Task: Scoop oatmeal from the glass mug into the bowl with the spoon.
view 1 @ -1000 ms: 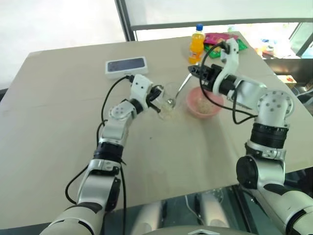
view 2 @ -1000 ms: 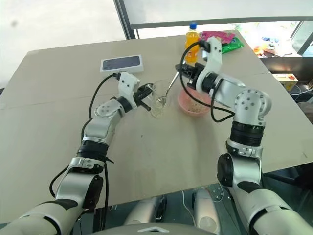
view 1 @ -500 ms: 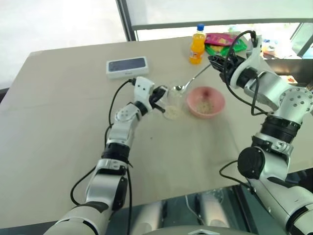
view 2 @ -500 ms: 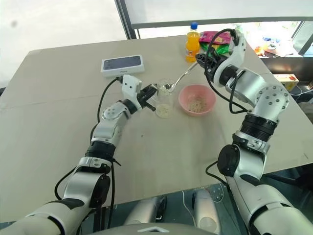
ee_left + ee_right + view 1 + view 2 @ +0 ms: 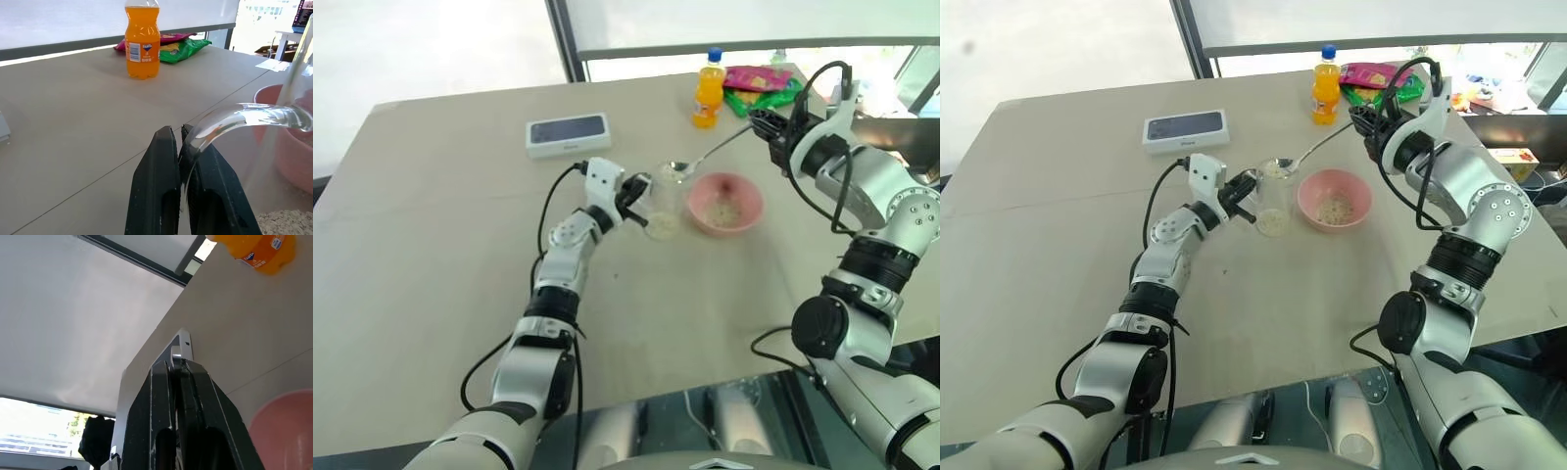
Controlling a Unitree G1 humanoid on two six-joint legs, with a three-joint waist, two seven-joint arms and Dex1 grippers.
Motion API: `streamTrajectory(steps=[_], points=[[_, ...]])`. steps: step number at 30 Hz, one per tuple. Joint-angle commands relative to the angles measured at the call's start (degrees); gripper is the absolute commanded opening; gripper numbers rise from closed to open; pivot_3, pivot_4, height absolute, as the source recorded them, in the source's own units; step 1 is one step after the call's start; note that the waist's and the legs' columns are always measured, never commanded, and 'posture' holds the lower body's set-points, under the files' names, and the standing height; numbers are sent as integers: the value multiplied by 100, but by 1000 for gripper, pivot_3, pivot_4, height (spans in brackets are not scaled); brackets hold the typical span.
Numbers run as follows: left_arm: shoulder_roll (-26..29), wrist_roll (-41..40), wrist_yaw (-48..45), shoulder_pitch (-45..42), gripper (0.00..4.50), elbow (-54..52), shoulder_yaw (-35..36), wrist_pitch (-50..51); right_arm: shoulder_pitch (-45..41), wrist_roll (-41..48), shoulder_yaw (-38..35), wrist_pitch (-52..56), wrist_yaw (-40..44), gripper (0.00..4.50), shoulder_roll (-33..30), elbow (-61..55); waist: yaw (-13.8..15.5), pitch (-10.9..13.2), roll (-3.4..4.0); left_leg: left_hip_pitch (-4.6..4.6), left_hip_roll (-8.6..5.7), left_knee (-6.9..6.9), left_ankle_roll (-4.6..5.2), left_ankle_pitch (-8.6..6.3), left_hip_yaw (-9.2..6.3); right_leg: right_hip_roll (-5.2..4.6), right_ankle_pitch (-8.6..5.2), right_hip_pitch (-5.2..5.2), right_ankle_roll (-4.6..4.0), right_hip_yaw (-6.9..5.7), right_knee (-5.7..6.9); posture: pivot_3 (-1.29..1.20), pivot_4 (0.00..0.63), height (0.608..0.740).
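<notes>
The glass mug (image 5: pixel 1274 199) stands upright on the table (image 5: pixel 1058 264), just beside the pink bowl (image 5: pixel 1335 200) on the bowl's left, the two close together; whether they touch cannot be told. A shallow layer of oatmeal (image 5: pixel 1271 224) lies at the bottom of the mug, seen through the clear wall, and the left wrist view shows the same pale flakes (image 5: pixel 288 223) heaped low behind the glass. The left gripper (image 5: pixel 1247 201) has its two black fingers (image 5: pixel 159 191) pressed together on the mug's curved glass handle (image 5: pixel 230 120), pinching it from the side away from the bowl. The bowl holds a small loose patch of oat flakes (image 5: pixel 1336 210) in its middle, with much of its pink inside bare. The right gripper (image 5: pixel 1368 122) is raised beyond the bowl with its fingers clamped on the end of the spoon (image 5: pixel 1307 154); the long handle slopes down toward the mug, and the spoon's oval bowl sits over the mug's rim carrying a little mound of oats. Farther back on the table an orange drink bottle (image 5: pixel 1324 84) stands upright with its blue cap on, next to some bright snack packets (image 5: pixel 1376 78), and a flat white device (image 5: pixel 1184 128) lies well to the left.
</notes>
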Motion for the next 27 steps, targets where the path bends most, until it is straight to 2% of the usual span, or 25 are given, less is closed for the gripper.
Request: streamTrajectory(steps=[1, 10, 18, 23, 27], points=[[8, -12, -88, -86, 57, 39, -18, -95, 30, 392, 35, -254, -138, 0, -126, -143, 0, 0, 0, 0, 0, 0, 0, 0, 0, 0, 0, 0, 0, 0, 0, 0, 150, 740], [31, 22, -137, -139, 57, 165, -33, -125, 127, 973, 112, -829, -376, 0, -436, -161, 0, 0, 0, 0, 0, 0, 1, 0, 2, 0, 0, 0, 0, 1, 0, 0, 150, 740], [48, 66, -190, -187, 57, 289, -67, -172, 483, 1059, 161, -1051, -204, 0, -1032, -24, 3, 0, -1, 0, 0, 1, 2, 0, 5, 0, 0, 2, 0, 3, 0, 0, 150, 740], [63, 66, -195, -194, 57, 320, -61, -193, 772, 515, 540, -1054, 349, 0, -1518, 39, 1, 0, 0, 1, 0, 1, 6, -2, 10, 0, 0, 3, 1, 4, 0, 0, 150, 740], [62, 65, -190, -180, 57, 310, -65, -196, 812, -563, 1416, -1164, 1180, 0, -1920, -168, -9, 0, 0, 4, 0, 1, 11, -4, 17, 3, 0, 3, 1, 9, 1, 0, 150, 740]])
